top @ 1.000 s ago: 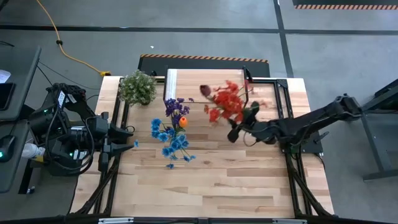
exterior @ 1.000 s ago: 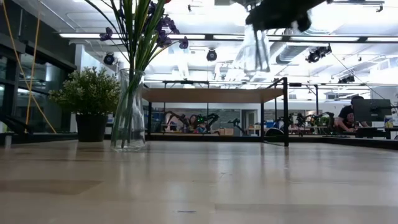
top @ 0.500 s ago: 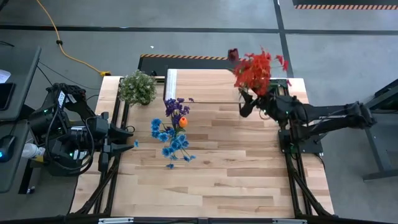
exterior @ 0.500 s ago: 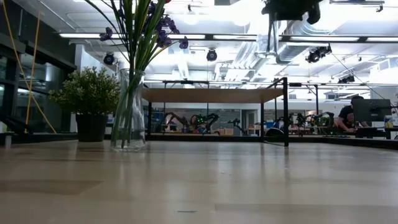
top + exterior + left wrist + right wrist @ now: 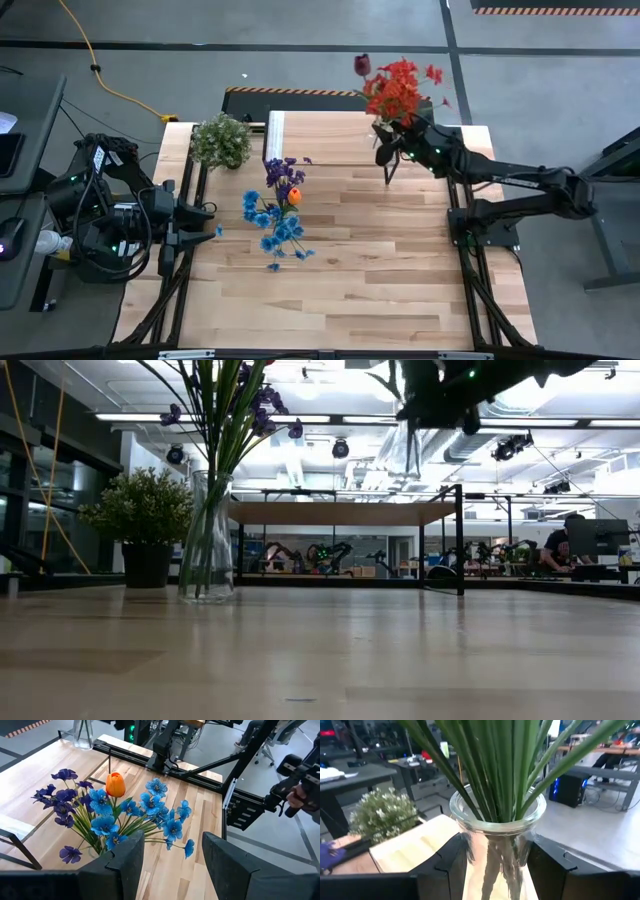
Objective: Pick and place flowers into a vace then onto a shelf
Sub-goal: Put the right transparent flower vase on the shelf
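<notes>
My right gripper (image 5: 388, 158) is shut on a clear glass vase (image 5: 495, 820) of red and dark maroon flowers (image 5: 400, 88), high over the far right part of the table. In the low view that vase (image 5: 405, 450) hangs above the shelf (image 5: 340, 513), a light wood top on thin black legs. A second glass vase (image 5: 207, 540) stands on its base mid-table and holds blue, purple and orange flowers (image 5: 275, 205), which also show in the left wrist view (image 5: 125, 815). My left gripper (image 5: 205, 215) waits open at the table's left edge. My right gripper pinches the vase's narrow neck (image 5: 492, 842), just under the rim, between its two fingers (image 5: 447, 865). It comes level from the table's right side. The vase is lifted clear and stands about upright, the green stems rising out of its mouth.
A bushy pale-green potted plant (image 5: 222, 140) stands at the far left corner beside the shelf. Black frame rails run along the right side. Bare wood tabletop (image 5: 340, 280) lies toward the near edge. A person sits at a desk (image 5: 560, 550) in the room behind.
My right gripper has carried the vase of red flowers from the middle right of the table toward the far edge. The vase was tipped toward the table's left and now stands about upright over the shelf's right end. The left arm and the blue-flower vase have stayed still.
</notes>
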